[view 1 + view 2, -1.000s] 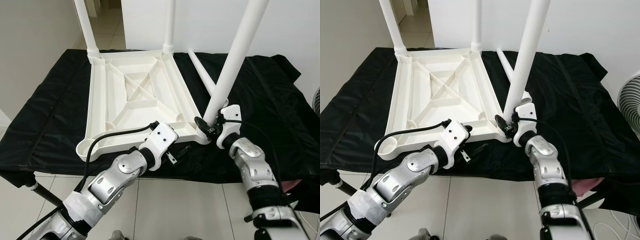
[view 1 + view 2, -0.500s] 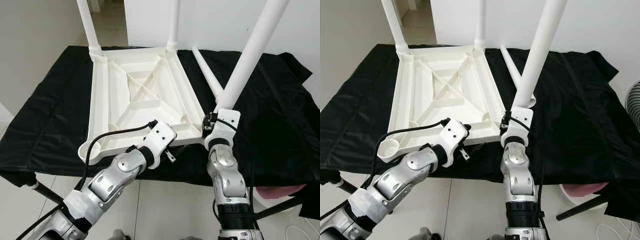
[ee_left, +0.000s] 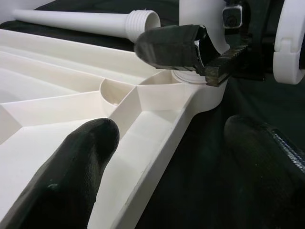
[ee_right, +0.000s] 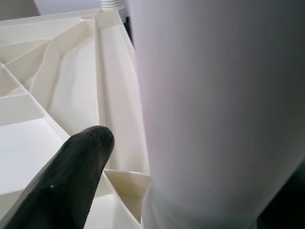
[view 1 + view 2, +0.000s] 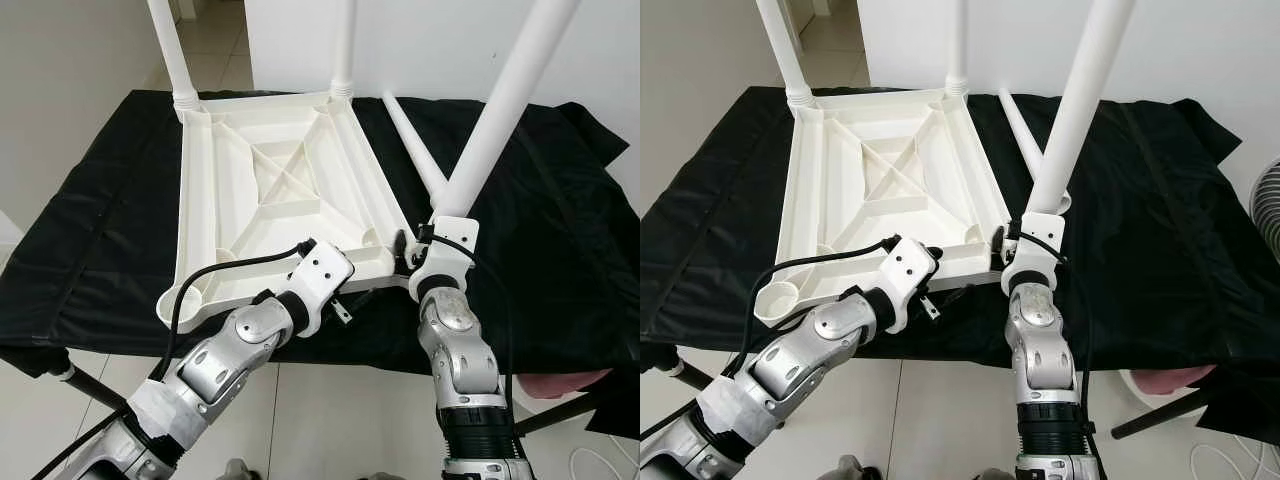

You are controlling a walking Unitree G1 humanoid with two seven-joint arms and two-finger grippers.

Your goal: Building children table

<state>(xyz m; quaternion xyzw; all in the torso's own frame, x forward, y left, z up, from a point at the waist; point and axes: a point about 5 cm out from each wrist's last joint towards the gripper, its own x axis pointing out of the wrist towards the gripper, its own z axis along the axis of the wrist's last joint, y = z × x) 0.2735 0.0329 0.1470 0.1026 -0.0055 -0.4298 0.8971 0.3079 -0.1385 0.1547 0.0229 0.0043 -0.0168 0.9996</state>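
Right tool (image 5: 412, 252) open at slanted white leg (image 5: 495, 115) at tabletop (image 5: 270, 190) corner, centre frame; left tool (image 5: 345, 300) spread at near rim, lower centre.

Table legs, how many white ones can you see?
4. Two legs stand up in the far corners of the upside-down tabletop: far-left, far-right. One stands at the near-right corner, by the open right gripper. One lies loose on the black cloth.
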